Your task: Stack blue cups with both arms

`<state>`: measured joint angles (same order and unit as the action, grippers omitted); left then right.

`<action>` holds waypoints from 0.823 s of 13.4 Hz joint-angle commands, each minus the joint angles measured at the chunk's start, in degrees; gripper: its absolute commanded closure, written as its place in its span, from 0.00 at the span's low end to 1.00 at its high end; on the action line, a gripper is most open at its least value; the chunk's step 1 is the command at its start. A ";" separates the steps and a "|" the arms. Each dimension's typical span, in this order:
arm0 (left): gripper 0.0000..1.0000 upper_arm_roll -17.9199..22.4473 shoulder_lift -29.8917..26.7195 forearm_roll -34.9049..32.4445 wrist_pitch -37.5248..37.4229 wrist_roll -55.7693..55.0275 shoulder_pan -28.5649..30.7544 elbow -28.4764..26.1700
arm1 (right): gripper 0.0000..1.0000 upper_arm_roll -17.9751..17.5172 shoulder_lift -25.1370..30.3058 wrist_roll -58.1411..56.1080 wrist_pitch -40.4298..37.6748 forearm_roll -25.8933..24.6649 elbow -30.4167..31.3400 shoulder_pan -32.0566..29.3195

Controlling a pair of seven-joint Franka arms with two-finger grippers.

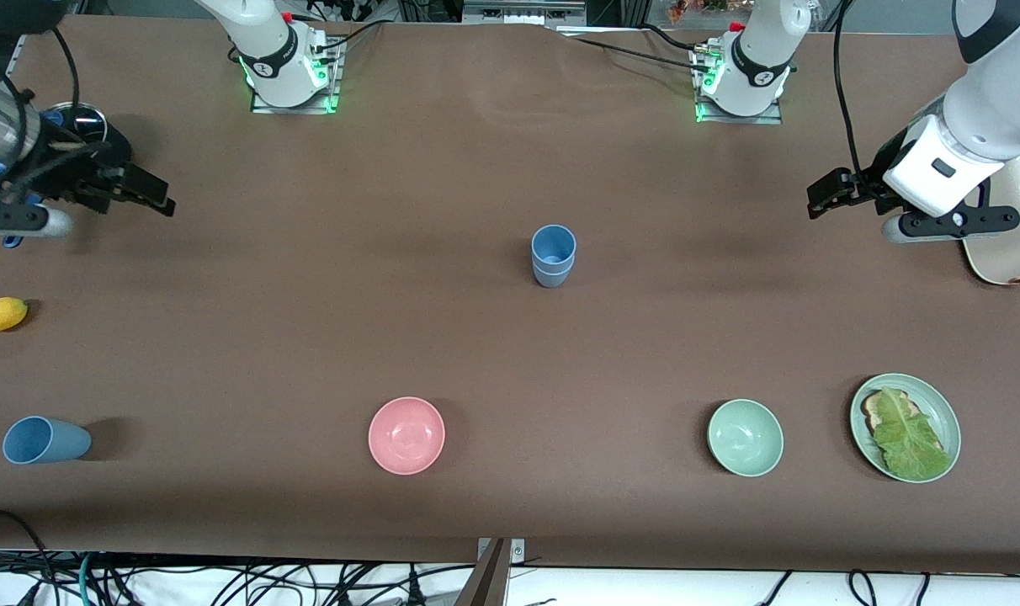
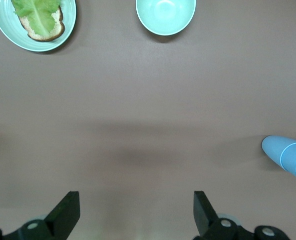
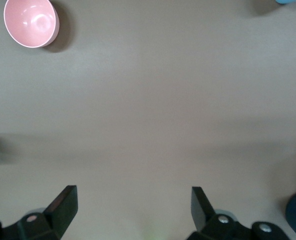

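You had two blue cups (image 1: 553,255) nested upright mid-counter (image 1: 308,337); a third blue cup (image 1: 44,440) stood upright at the right arm's end. Left pincer (image 2: 135,212) and right pincer (image 3: 132,210) hung apart over bare counter, empty. The right pincer's surroundings appeared mostly bare, easy to read.

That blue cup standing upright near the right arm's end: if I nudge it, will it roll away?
Probably not. The upright blue cup rests on its base, so a push would likely slide or tip it. It looks like thin matte plastic, so probably light and easily shoved. Both the left gripper and right gripper are open and well clear of it.
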<state>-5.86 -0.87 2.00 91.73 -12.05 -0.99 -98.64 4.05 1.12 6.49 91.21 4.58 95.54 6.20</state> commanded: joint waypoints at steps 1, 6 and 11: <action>0.00 -0.30 -0.37 -1.82 -1.03 0.62 0.29 0.64 | 0.00 -1.15 1.78 -0.34 -0.33 -0.98 1.76 -1.36; 0.00 -0.30 -0.28 -1.82 -1.03 0.62 0.29 0.64 | 0.00 -0.97 -0.94 -0.34 -3.84 -2.21 -2.98 -1.27; 0.00 -0.30 -0.28 -1.82 -1.03 0.71 0.29 0.73 | 0.00 -0.89 -1.12 -0.42 -4.89 -2.30 -2.81 -1.27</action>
<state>-5.86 -0.87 2.00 91.70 -12.05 -0.99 -98.63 3.92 0.63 6.49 88.32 3.10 94.36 5.78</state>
